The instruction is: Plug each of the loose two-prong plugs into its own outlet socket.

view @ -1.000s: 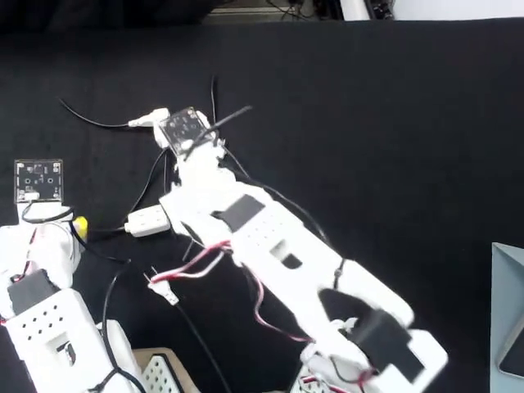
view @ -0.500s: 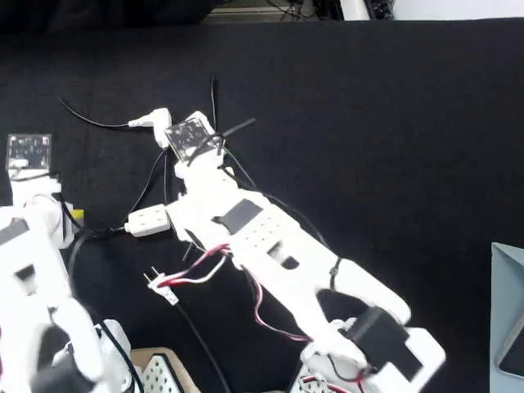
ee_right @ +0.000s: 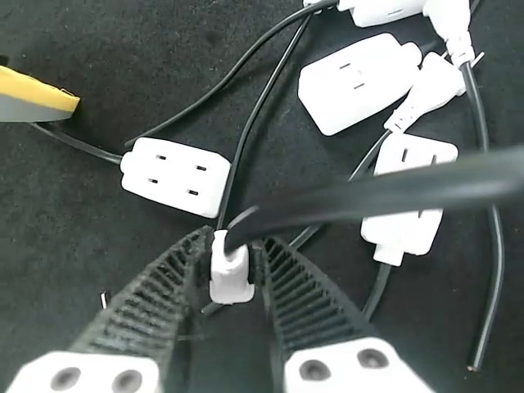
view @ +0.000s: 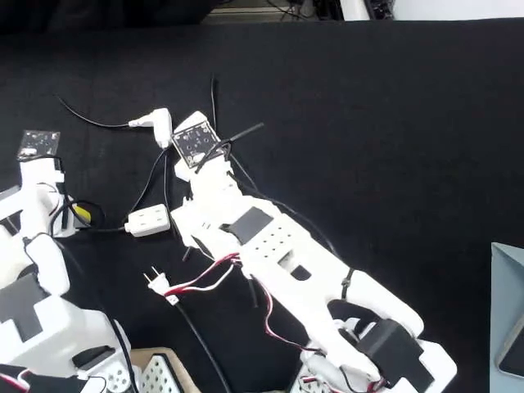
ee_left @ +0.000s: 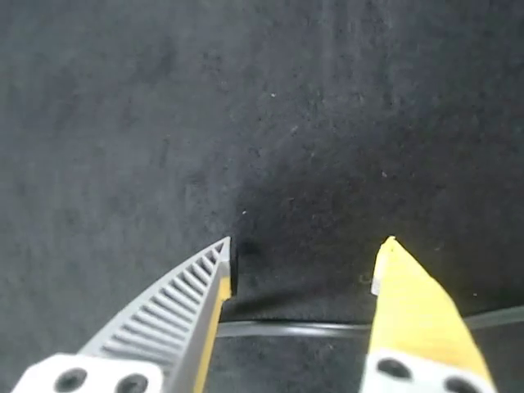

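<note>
My right gripper (ee_right: pixel 232 246) is shut on a white two-prong plug (ee_right: pixel 229 274) whose thick black cord (ee_right: pixel 385 184) runs off across the view. Just beyond it lies a white outlet socket (ee_right: pixel 176 176), slots up; the same socket (view: pixel 148 221) sits left of the right arm in the high view. Three more white sockets (ee_right: pixel 360 82) (ee_right: pixel 407 201) lie farther off. A loose plug (view: pixel 158 283) with bare prongs lies on the black cloth near the front. My left gripper (ee_left: pixel 307 244) is open over the cloth, with a thin black cord (ee_left: pixel 286 329) running between its fingers.
Another white plug (view: pixel 155 121) with a thin cord lies at the back left. Black cords cross around the sockets. A grey box (view: pixel 508 311) stands at the right edge and a perforated white base (view: pixel 155 372) at the front. The left gripper's yellow finger (ee_right: pixel 33 102) lies close to the near socket.
The left arm has swung, its gripper coming down to the cloth. The right arm has drawn back slightly to the right with the plug.
</note>
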`<move>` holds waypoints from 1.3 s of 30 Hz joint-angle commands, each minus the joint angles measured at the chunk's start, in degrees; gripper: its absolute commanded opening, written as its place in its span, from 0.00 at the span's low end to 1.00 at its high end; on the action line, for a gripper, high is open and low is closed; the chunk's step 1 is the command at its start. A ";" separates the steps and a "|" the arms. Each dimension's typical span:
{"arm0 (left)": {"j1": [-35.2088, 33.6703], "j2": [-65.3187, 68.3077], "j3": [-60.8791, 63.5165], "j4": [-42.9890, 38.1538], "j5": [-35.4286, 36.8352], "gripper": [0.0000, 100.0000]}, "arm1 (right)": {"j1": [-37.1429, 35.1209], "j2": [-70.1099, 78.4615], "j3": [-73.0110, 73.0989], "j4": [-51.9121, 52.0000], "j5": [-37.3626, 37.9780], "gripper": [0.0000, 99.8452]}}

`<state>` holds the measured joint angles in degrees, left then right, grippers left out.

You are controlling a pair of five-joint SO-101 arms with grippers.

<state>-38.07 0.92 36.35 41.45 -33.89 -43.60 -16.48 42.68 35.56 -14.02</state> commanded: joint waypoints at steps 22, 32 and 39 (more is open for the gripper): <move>-0.48 -12.22 3.56 11.96 -2.46 0.27 | -1.14 -2.07 2.33 -12.84 9.05 0.01; -0.75 -11.96 4.70 11.87 11.08 0.27 | -2.90 11.74 -9.45 -13.27 11.60 0.01; -0.75 -12.48 11.65 0.62 15.38 0.27 | -3.60 14.64 -13.76 -13.54 11.43 0.01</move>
<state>-38.24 -9.36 45.41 47.78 -20.97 -45.89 -1.71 32.84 23.25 -2.77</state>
